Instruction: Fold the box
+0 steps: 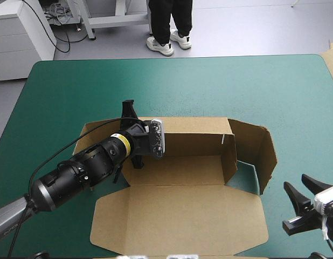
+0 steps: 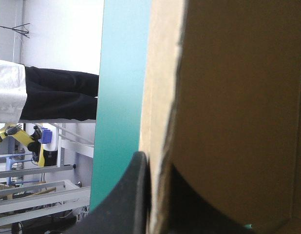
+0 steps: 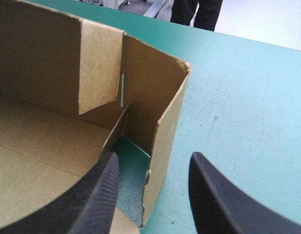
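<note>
The left gripper [image 1: 129,113] reaches in from the table's [image 1: 236,86] left side to the left end of the box's [image 1: 182,216] back wall. In its wrist view the two black fingers [image 2: 136,195] are clamped on a sheet of the brown board [image 2: 238,97], one finger on the side toward the teal-green cover [image 2: 121,73], the other on the inner side.

The box sits near the middle of the table, partly formed. Its back wall and right wall stand raised, the floor is open, and the lid lies flat toward the near edge.

The right gripper [image 1: 304,199] hangs just beside the raised right wall, near the table's near right corner. Its fingers [image 3: 106,195] stand released and apart – one by the wall's end [image 3: 165,136], the other over bare cover [image 3: 248,87] – touching nothing.
</note>
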Available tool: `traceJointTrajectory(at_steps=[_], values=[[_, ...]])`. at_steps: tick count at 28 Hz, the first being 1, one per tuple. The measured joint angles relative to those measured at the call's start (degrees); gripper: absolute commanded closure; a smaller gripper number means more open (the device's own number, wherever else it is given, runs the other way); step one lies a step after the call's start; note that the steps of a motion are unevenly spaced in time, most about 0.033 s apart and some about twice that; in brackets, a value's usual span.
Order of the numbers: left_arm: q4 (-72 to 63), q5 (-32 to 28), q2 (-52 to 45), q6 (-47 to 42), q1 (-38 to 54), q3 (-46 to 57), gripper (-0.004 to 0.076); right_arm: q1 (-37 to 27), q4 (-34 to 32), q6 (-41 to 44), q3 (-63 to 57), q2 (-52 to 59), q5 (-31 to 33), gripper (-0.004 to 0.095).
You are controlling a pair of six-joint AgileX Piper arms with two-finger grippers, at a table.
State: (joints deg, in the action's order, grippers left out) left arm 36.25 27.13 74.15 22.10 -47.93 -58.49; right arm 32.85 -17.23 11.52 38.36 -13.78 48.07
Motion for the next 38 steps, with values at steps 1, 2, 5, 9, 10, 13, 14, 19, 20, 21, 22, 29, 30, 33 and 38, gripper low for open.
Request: traceJointTrajectory(at_steps=[1,2,5,9,10,13,14,19,20,21,22,29,30,33,38], values=[[0.00,0.00,0.00,0.00,0.00,0.00,0.0732,0.00,-1.56,0.91,2.49,-2.43,1.34,0.0489],[0.00,0.00,0.00,0.00,0.00,0.00,0.0732,0.00,-2.36,2.01,4.77,-5.16,2.42,0.0489],[0.00,0.00,0.00,0.00,0.00,0.00,0.0732,0.00,-3.34,5.19,9.24,-11.04,2.97,0.0489],[0.00,0.00,0.00,0.00,0.00,0.00,0.0732,0.00,-3.75,7.17,18.65,-22.63,3.63,0.0488],[0.00,0.00,0.00,0.00,0.00,0.00,0.0732,0.00,-3.75,7.32,20.76,-25.04,4.06,0.0488],[0.00,0.00,0.00,0.00,0.00,0.00,0.0732,0.00,-3.95,7.31,26.46,-31.53,5.90,0.0488],[0.00,0.00,0.00,0.00,0.00,0.00,0.0732,0.00,-3.95,7.25,28.47,-33.71,6.88,0.0488],[0.00,0.00,0.00,0.00,0.00,0.01,0.0732,0.00,-3.68,6.47,38.39,-43.66,13.40,0.0488],[0.00,0.00,0.00,0.00,0.00,0.06,0.0732,0.00,-3.73,6.48,40.09,-45.24,14.38,0.0488],[0.00,-0.01,0.00,0.00,0.00,0.06,0.0732,0.00,-3.80,6.11,42.63,-47.62,15.92,0.0488],[0.00,-0.01,0.00,0.00,0.00,0.06,0.0732,0.00,-3.86,5.76,44.36,-49.17,16.88,0.0488],[0.05,-0.06,0.00,0.00,0.00,0.06,0.0732,-0.81,-5.52,3.75,57.84,-62.33,23.44,0.0488],[0.05,-0.06,0.00,0.00,0.00,0.06,0.0732,-1.69,-5.19,3.49,59.33,-64.03,23.52,0.0488],[0.05,-0.06,0.00,0.00,0.00,0.06,0.0732,-5.83,-1.79,1.64,62.67,-68.13,23.57,0.0488],[0.12,0.11,0.00,0.00,0.00,0.06,0.0732,-15.38,9.33,-3.57,64.87,-72.90,23.57,0.0486]])
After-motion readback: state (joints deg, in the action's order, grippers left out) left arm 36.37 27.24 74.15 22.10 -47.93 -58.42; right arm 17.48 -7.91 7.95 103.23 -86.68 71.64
